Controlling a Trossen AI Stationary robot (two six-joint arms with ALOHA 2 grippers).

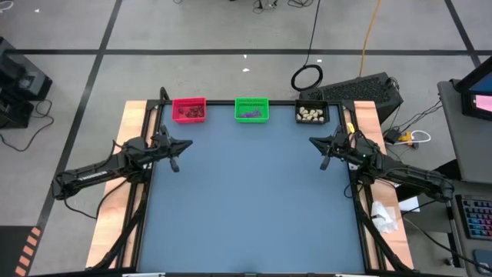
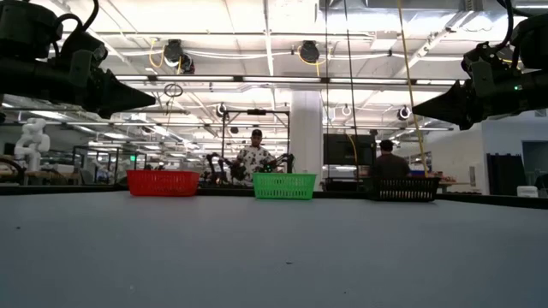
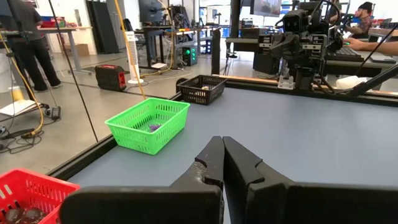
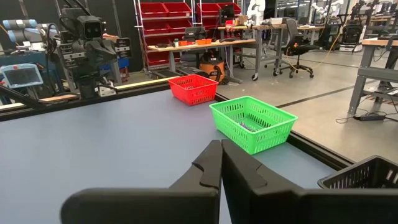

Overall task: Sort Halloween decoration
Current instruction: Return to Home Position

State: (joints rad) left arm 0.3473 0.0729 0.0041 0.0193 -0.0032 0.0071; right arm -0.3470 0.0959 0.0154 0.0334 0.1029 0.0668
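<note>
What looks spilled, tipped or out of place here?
Nothing stands out. The red bin, green bin and black bin stand upright in a row at the far edge; left gripper and right gripper hover, jaws shut.

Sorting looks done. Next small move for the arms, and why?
Probably just park both arms and stop. Left gripper and right gripper have jaws shut on nothing, and the trinkets I can see lie in the red bin, green bin and black bin.

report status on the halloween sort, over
Left hand shut, empty, left side of table; right hand shut, empty, right side. Dark lumps in red bin, purple bits in green bin, cream lumps in black bin. Nothing in the way.
</note>
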